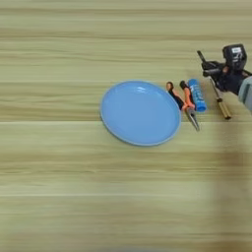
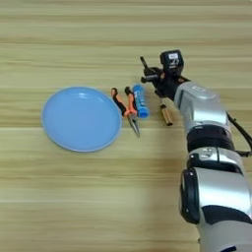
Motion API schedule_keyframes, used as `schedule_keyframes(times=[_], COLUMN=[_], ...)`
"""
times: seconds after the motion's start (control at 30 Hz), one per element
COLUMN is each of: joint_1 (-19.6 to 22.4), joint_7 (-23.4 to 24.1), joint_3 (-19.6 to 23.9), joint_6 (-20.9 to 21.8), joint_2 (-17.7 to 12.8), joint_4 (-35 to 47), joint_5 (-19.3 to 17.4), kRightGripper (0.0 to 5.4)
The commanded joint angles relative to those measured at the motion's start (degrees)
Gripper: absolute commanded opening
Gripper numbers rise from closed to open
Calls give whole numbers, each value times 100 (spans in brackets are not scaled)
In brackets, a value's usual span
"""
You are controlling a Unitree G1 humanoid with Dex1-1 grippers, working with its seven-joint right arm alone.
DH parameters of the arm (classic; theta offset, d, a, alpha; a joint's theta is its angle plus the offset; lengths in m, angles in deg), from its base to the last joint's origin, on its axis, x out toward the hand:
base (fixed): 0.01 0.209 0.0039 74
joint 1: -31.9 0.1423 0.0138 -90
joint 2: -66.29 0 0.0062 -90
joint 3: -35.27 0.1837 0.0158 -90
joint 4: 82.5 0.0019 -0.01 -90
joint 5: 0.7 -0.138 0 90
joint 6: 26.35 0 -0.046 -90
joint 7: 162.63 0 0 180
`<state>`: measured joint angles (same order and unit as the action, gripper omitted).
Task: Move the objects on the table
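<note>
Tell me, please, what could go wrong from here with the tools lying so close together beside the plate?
The orange-handled pliers and the blue cylinder lie tight together, so reaching for one could nudge the other. The right gripper hovers over the amber-handled screwdriver, holding the thin black stick; a low sweep might roll the screwdriver away. The pliers also lie close to the round light-blue plate's rim and could snag it.

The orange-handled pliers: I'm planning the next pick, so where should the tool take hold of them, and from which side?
Probably from above, across the two orange handles of the pliers near the pivot. They lie flat beside the plate, jaws pointing toward the robot. The blue cylinder lies close on their right, so the tool has little room there; closing along their length may suit better.
</note>
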<state>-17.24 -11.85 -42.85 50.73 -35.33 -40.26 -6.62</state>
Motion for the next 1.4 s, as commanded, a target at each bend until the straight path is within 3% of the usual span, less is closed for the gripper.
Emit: schedule_keyframes(times=[0.03,0.67,1.4], joint_1=[622,1041,979], joint_7=[184,931,1389], joint_3=[45,-65,-43], joint_6=[324,1143,1241], joint_2=[-441,-738,-816], joint_4=[-73,-2020,-2660], joint_5=[86,582,729], kRightGripper=[27,27,27])
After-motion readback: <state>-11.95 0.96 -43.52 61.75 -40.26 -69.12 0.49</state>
